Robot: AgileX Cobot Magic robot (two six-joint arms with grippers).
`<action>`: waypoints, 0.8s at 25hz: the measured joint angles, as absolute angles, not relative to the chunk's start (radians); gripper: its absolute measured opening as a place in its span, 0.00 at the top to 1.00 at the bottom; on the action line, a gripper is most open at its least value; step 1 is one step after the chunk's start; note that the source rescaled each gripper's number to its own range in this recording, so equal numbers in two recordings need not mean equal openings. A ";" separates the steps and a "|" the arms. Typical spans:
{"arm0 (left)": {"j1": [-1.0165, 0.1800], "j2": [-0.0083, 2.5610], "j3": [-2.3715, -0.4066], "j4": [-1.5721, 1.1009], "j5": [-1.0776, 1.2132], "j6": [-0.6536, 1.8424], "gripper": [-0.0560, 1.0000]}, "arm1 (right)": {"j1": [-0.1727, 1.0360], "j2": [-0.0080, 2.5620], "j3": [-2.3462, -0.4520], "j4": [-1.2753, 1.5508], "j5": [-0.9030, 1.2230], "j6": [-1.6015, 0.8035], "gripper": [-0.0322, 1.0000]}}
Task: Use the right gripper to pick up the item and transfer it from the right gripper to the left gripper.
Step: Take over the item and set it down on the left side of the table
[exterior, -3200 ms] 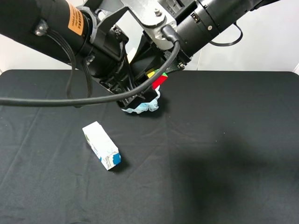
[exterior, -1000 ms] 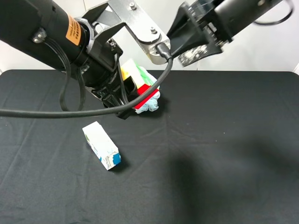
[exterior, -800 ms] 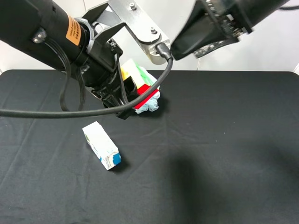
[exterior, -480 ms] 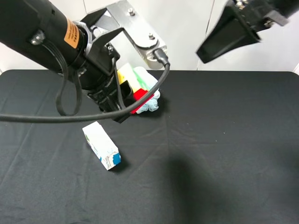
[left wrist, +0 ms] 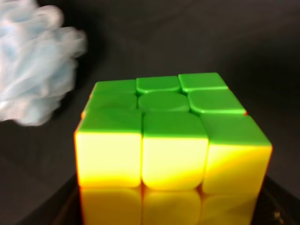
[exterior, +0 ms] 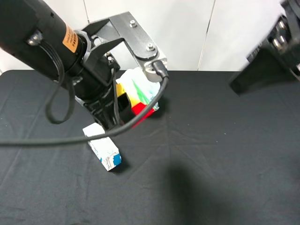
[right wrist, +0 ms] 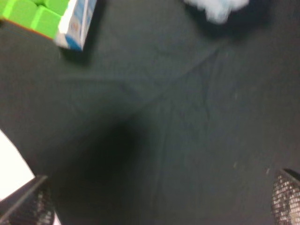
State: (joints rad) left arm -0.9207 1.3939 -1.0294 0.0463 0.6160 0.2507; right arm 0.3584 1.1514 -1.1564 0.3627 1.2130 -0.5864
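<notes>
The item, a puzzle cube (exterior: 136, 96) with green, yellow and red faces showing, is held above the table by my left gripper (exterior: 127, 112), on the arm with the orange label. In the left wrist view the cube (left wrist: 168, 140) fills the frame, and the dark fingers (left wrist: 276, 206) sit at its lower sides. My right gripper (exterior: 265, 65) is far off at the upper right, blurred and empty. In the right wrist view its mesh-padded fingers (right wrist: 287, 194) stand wide apart, and the cube (right wrist: 33, 14) is small and distant.
The white-and-blue carton (exterior: 104, 150) lies on the black cloth (exterior: 211, 164) just below the left gripper. It also shows in the right wrist view (right wrist: 77, 23). The pale blue puff (exterior: 149, 84) lies mostly behind the cube, and shows in the wrist views (left wrist: 33, 61) (right wrist: 215, 9).
My right gripper has let go of the cube and drawn away to the upper right. My left gripper keeps the cube and has shifted slightly down and left.
</notes>
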 joint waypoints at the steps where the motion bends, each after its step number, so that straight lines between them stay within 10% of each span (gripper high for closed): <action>1: -0.921 1.391 -1.029 0.013 0.624 0.293 0.95 | 0.358 1.128 -1.127 0.357 1.213 -0.586 0.01; 20: -0.919 1.382 -1.029 -0.302 0.766 0.592 0.95 | 0.358 0.465 -0.556 0.245 1.068 -0.363 0.01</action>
